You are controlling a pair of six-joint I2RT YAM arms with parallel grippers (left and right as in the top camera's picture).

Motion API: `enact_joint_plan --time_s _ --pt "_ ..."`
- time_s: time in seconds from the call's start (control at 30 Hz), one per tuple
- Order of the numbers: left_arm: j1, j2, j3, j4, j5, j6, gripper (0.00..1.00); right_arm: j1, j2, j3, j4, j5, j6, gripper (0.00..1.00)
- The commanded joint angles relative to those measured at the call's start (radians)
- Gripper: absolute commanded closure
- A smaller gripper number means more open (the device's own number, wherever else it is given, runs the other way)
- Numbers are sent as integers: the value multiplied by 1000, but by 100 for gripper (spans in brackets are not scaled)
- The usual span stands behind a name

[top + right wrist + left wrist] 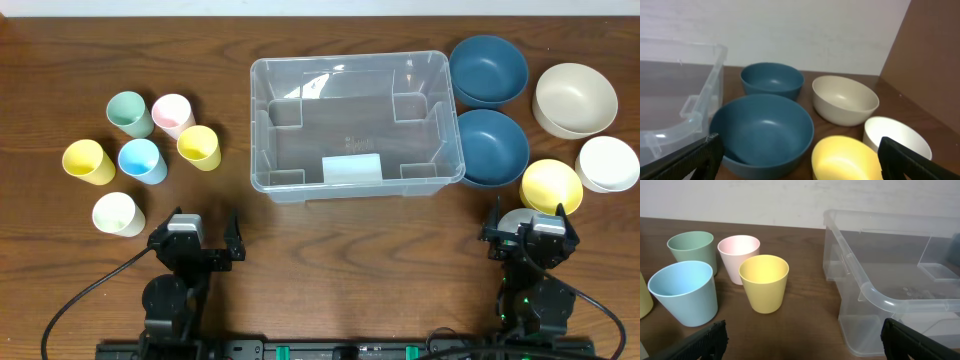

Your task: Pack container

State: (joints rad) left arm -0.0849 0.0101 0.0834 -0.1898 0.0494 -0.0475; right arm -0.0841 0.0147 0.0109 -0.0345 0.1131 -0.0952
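The container [352,125] sits at mid-bench, toward the far side, mouth up. It is clear, glossy plastic, a rectangle with rounded corners, a thick rolled rim and boxy moulded ridges inside. A pale label [351,169] shows at its near long wall. Its long axis runs left to right across the dark, wood-grained bench [330,260], with one long side facing me.

My left pincer [195,245] hangs at the near edge, jaws spread wide and gripping nothing. Ahead of it stand six smooth, matte, tapered cups [141,160] in pastel green, pink, blue, white and two yellows.

My right pincer [528,235] is likewise wide and bare. It faces round matte bowls: two dark blue bowls [492,146] just beside the container's right wall, then a beige bowl [574,99], a white bowl [607,163] and a yellow bowl [551,186].
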Motion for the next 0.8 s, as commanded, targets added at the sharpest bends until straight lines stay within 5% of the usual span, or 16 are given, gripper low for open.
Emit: enact_joint_plan --time_s 0.0,0.37,0.5,0.77 --pt "6 -6 -14 -37 11 13 2 -11 -10 12 27 -77 11 1" --pt "6 -6 -14 -37 11 13 2 -11 199 386 -57 -228 91 1" --pt "6 -6 -14 -37 11 13 2 -11 467 672 -198 -293 90 1" --pt "6 -6 -14 -37 11 13 2 -11 1102 1360 -753 -519 -34 1"
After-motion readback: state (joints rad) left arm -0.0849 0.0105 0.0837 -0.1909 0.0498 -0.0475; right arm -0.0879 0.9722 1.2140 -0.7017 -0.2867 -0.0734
